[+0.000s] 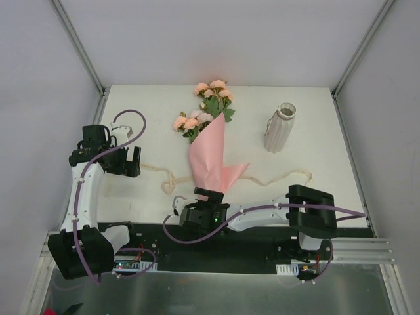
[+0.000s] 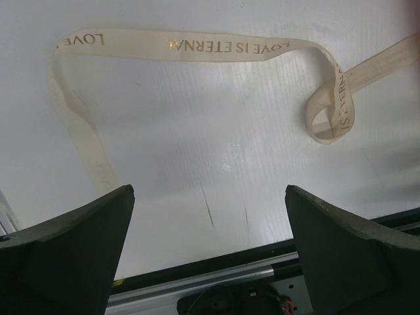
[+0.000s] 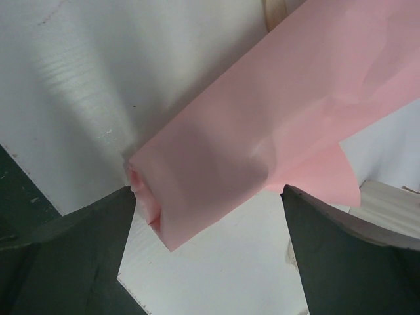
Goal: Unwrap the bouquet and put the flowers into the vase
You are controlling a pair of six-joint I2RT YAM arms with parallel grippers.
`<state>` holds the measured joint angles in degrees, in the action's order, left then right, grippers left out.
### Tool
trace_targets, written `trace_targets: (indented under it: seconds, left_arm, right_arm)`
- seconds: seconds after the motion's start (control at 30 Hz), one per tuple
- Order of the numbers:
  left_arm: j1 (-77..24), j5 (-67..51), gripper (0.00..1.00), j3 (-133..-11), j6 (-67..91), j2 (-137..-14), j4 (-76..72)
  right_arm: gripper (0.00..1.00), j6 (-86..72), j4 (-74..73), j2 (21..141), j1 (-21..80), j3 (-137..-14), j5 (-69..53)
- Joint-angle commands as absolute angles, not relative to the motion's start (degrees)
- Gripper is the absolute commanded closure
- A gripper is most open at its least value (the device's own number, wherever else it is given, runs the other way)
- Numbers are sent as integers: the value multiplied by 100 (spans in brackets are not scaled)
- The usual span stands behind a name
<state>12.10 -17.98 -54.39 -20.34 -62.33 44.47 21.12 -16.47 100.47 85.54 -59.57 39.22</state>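
- Top external view has the bouquet lying flat at the middle of the surface. Its blooms point to the far edge and its narrow end points toward my bases.
- The flowers stick out of the wide mouth of the paper cone in two clusters. Their stems are hidden inside the pink paper, so the unwrapping is not yet done.
- One flap near the narrow end stands out loose to the right.
- The ribbon lies untied, trailing along the surface on both sides of the cone.
- My right pincer is spread wide with the cone's narrow tip between its fingers. It grips nothing, though one finger is just beside the tip.
- My left pincer is also wide open and empty. It hangs over bare surface well left of the bouquet, above a slack run of ribbon.
- I judge the step in hand to be opening the paper.
- To do it well I would catch paper only, at the tip or the loose flap.
- I would then draw it low and sideways, so the roses roll free and are not dragged.
- My left pincer should come in to steady the other edge.
- Squeezing the tip hard may pinch stems, and thin paper may tear.
- The vase stands upright on the far right, well apart from the bouquet, with no flowers in it.
- Only the cone holds anything.
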Motion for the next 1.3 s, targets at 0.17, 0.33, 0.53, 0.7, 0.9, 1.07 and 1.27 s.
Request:
trace_targets:
  seconds: [0.17, 0.33, 0.53, 0.7, 0.9, 1.07, 1.27]
  left_arm:
    - [1230, -1890, 1, -5326, -2057, -6196, 4280]
    - [1230, -1890, 1, -5353, -2048, -6179, 4280]
    - [1222, -1855, 1, -5405, -2057, -6117, 4280]
    - [1230, -1837, 1, -5423, -2083, -6073, 4280]
    - [1230, -1854, 1, -5423, -2074, -6082, 4280]
    - [1222, -1846, 1, -5432, -2083, -6065, 4280]
    - [1222, -1819, 1, -5423, -2127, -6029, 4289]
  right_arm:
    - [1, 2268, -1187, 10108, 8587, -5880, 4772]
    - [4, 2119, -792, 9547, 8596, -5704, 5176]
    - [5, 1723, -571, 8703, 8587, -5370, 5361]
    - [5, 1529, -554, 8289, 8596, -5160, 5502]
    - [5, 1108, -624, 8016, 8596, -4966, 5485]
    - [4, 1020, -703, 8130, 8631, -5018, 4932]
    - [2, 1239, -528, 8639, 8701, -5211, 5115]
